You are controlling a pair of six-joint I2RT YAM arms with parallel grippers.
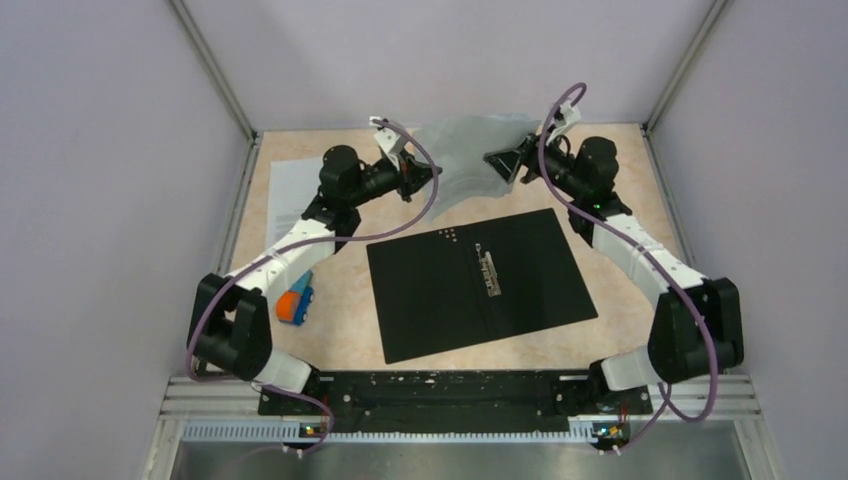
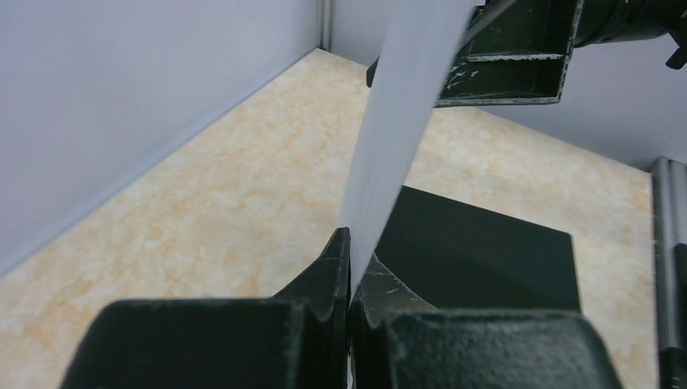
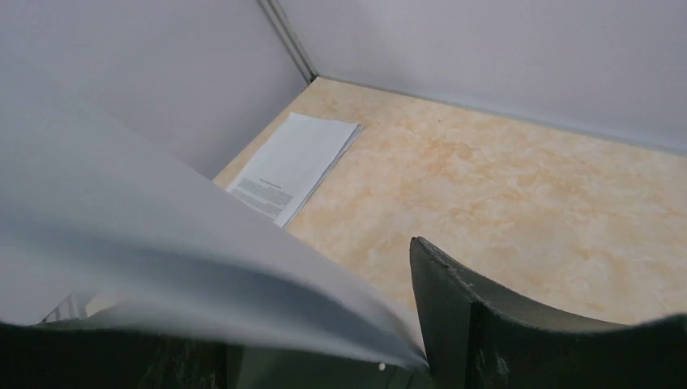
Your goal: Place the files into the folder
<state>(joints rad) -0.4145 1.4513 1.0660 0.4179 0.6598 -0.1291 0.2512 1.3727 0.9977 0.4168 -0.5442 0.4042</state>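
1. One sheet (image 1: 470, 150) of the files hangs in the air toward 12 o'clock, sagging between both arms. Thin, light and floppy, it is best pinched at opposite edges.
2. The left gripper (image 1: 418, 176) has its jaws clamped on one edge. The right gripper (image 1: 503, 160) has its jaws apart, the paper merely draped there.
3. The folder (image 1: 480, 285) lies open, black side up, at the tabletop (image 1: 640, 190) centre.
4. A paper stack (image 1: 285, 190) waits at 10 o'clock.
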